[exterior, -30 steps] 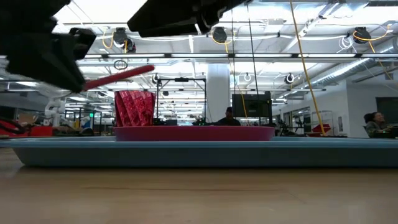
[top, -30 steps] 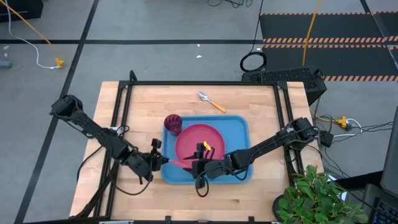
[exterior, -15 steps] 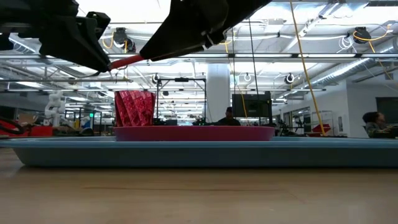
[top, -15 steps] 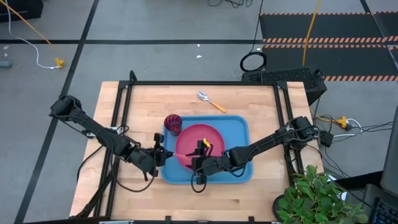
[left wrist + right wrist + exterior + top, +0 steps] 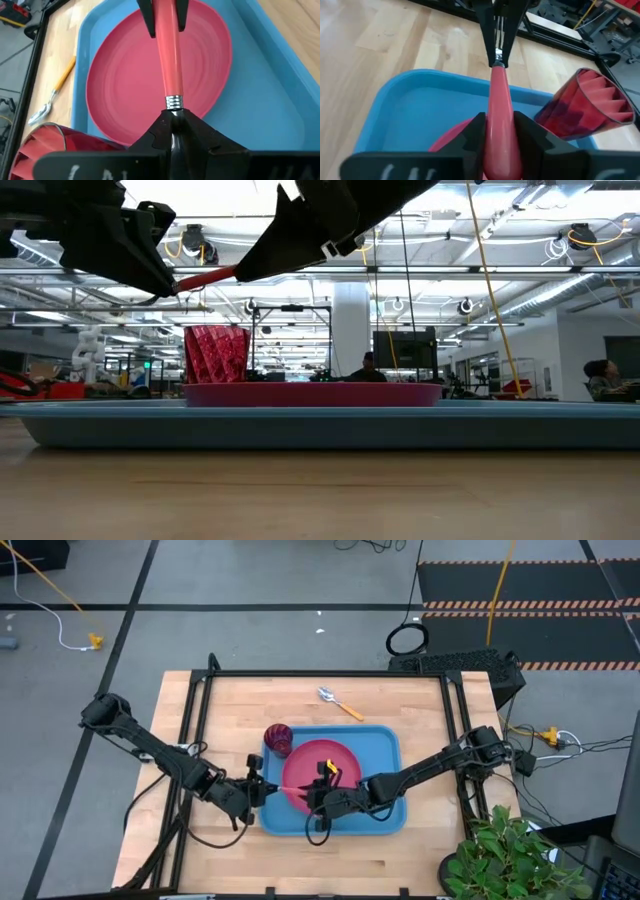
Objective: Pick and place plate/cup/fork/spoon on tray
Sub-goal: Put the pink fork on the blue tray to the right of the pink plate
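Two grippers are clamped on the fork (image 5: pixel 293 788) at mid-frame of the high view: the left gripper (image 5: pixel 262 788) on its tines, the right gripper (image 5: pixel 316 792) on its handle, above the plate (image 5: pixel 345 765). The plate and the cup (image 5: pixel 278 739) are seen resting on the tray (image 5: pixel 385 745). Farther up, the spoon (image 5: pixel 339 703) is left on the table (image 5: pixel 420 710).

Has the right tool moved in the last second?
Yes. In the high view the right tool has shifted slightly up, closing on the fork.

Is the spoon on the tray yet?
No, the spoon lies on the bare wooden table beyond the tray.
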`<state>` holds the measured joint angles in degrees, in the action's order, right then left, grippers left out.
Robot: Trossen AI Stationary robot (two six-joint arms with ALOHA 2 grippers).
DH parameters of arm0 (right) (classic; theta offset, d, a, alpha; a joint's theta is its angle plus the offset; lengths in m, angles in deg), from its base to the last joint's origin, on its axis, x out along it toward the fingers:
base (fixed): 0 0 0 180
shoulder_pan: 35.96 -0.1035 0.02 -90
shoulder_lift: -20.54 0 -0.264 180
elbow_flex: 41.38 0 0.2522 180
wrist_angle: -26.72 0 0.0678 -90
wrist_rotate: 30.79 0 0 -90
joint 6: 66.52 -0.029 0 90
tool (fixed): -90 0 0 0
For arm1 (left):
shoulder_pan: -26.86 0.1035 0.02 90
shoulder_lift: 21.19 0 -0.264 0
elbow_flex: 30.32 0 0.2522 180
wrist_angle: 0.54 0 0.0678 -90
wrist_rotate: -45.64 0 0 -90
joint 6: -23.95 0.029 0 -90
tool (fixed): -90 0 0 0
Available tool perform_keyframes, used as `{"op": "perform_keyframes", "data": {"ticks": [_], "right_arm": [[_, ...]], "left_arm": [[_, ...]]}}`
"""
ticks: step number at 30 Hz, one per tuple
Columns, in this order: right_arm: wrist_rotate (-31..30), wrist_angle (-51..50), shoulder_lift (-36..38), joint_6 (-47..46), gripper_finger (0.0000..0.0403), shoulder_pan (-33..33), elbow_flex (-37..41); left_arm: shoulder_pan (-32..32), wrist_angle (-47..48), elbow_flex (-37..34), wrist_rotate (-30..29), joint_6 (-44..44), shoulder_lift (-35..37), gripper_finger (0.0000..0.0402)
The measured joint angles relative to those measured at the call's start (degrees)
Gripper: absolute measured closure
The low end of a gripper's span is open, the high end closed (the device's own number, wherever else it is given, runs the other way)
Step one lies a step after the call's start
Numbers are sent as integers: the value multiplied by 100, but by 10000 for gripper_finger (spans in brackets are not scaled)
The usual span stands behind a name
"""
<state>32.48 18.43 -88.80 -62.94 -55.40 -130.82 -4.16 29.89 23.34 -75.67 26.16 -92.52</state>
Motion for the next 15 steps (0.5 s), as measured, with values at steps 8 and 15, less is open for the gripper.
{"op": "perform_keyframes", "data": {"ticks": [8, 15], "right_arm": [[-43, -17, 0, 5, 331, 1, 0], [-12, -130, 42, -145, 345, 4, 4]], "left_arm": [[-22, -70, 0, 0, -126, -2, 364], [-17, -570, 7, -162, -69, 2, 281]]}}
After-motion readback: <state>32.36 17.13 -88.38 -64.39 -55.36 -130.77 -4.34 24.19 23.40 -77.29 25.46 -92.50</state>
